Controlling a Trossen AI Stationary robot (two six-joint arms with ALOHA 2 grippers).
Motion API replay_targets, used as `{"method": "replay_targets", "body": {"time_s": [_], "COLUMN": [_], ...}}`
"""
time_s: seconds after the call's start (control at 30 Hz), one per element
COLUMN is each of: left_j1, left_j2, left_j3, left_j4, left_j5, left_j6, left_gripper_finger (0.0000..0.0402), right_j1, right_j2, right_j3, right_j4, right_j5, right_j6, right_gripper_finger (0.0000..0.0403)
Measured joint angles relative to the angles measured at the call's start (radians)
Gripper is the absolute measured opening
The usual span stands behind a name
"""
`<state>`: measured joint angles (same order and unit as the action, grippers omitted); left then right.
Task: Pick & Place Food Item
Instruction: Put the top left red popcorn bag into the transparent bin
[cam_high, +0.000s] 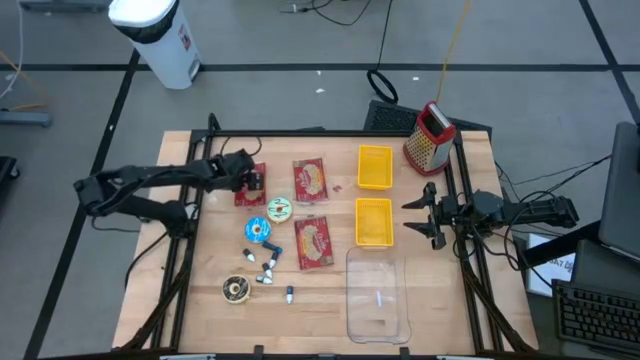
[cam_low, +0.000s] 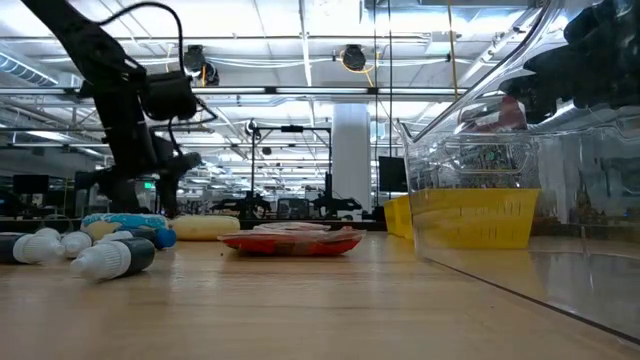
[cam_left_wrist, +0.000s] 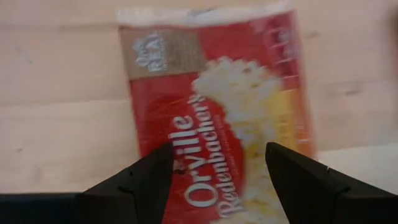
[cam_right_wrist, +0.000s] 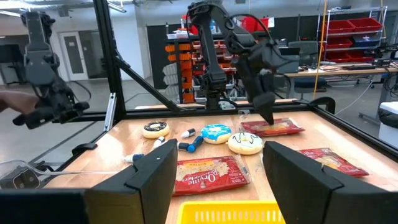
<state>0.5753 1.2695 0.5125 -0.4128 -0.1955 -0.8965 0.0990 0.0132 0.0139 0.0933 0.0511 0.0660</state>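
The left gripper (cam_high: 252, 182) stands over a red popcorn packet (cam_high: 247, 186) near the left back part of the wooden counter (cam_high: 200, 290). Its fingers (cam_left_wrist: 146, 177) are apart, both over the packet's printed face, and they do not hold it; the packet lies flat on the counter. Two more popcorn packets (cam_high: 311, 181) (cam_high: 313, 242) lie nearer the middle, beside two yellow bins (cam_high: 375, 167) (cam_high: 374, 222). The right gripper (cam_high: 428, 215) waits at the right edge of the counter, just beside the bins, with its fingers (cam_right_wrist: 149, 177) apart and nothing between them.
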Motion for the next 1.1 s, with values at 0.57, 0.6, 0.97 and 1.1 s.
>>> {"method": "replay_targets", "body": {"time_s": [0.57, 0.6, 0.97, 1.1], "left_j1": [-0.003, -0.003, -0.026, -0.07], "left_j2": [0.083, 0.083, 0.031, -0.03], "left_j3": [0.002, 0.002, 0.031, 0.079], "left_j4": [0.031, 0.034, 0.118, 0.123], "left_j5": [-0.016, -0.018, -0.046, -0.131], "left_j6": [0.003, 0.009, 0.262, 0.339], "left_gripper_finger": [0.013, 0.0106, 0.0004, 0.0003], "right_j1": [0.0, 0.0, 0.0, 0.0], "right_j2": [0.0, 0.0, 0.0, 0.0], "right_j3": [0.001, 0.001, 0.001, 0.001], "right_j4": [0.0, 0.0, 0.0, 0.0], "right_j5": [0.0, 0.0, 0.0, 0.0], "right_j6": [0.0, 0.0, 0.0, 0.0], "right_gripper_finger": [0.0226, 0.0226, 0.0226, 0.0226]}}
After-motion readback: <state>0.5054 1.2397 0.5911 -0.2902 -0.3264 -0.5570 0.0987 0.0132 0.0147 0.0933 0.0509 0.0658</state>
